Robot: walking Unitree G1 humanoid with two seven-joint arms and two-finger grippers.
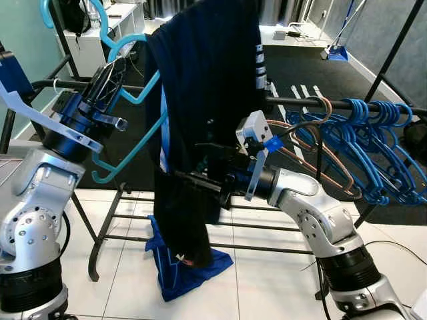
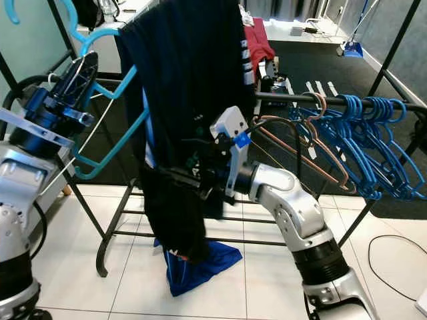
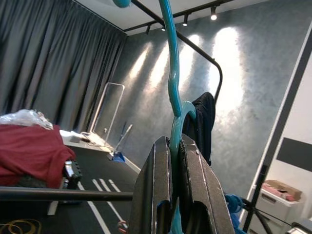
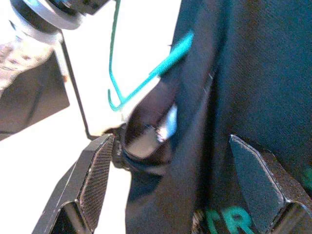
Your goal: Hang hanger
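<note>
A teal hanger (image 1: 137,100) carries a dark navy garment (image 1: 207,87) that hangs down in front of the black clothes rail (image 1: 293,102). My left gripper (image 1: 110,75) is raised at the left and shut on the hanger's teal neck (image 3: 170,73), just under the hook. The hook sits above the left end of the rail, apart from it. My right gripper (image 1: 197,162) reaches in from the right at the garment's mid-height. It is open, its fingers (image 4: 92,180) spread, with the dark cloth (image 4: 229,87) between and behind them.
Several blue hangers (image 1: 373,133) and a copper one (image 1: 313,150) crowd the rail's right half. A blue cloth pools on the white tiles under the rack. A red cloth (image 2: 257,37) lies behind the rack. White drawers (image 1: 117,27) stand far left.
</note>
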